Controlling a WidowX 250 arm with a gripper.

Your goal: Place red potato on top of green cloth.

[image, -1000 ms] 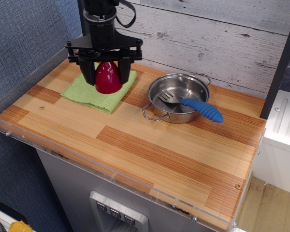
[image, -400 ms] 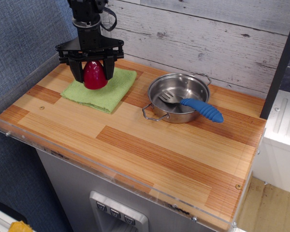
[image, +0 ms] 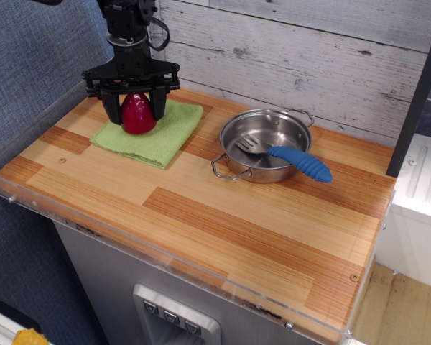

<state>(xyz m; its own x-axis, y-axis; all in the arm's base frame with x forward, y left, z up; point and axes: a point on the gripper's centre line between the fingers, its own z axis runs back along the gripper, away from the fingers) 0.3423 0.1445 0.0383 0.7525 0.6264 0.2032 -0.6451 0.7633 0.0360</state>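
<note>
1. the red potato [image: 135,113] sits between the two black fingers [image: 113,108] of the gripper [image: 135,113], over the rear left part of the green cloth [image: 152,134]; its rounded base looks to be at or just touching the fabric, though contact itself is hard to confirm from this angle.
2. the relation that matters: the potato is directly under the gripper, long axis upright, blunt point hidden up in the gripper body and wide end down. the cloth lies straight below, so the move ahead looks like a release, with no sideways travel needed.
3. fingers: closed in on the potato's flanks, one on each side, holding it; the spread is about the width of the toy.
4. arm pose: the arm hangs near vertical from above at the back left corner of the tabletop [image: 223,215], wrist pointing straight down, the gripper's crossbar level and roughly parallel to the back wall.
5. the steel pan [image: 262,147] with the blue-handled fork [image: 287,156] stands well apart to the right and plays no part.
6. judgement: the task seems nearly finished; what is left is to part the fingers and lift clear without tipping the toy.
</note>
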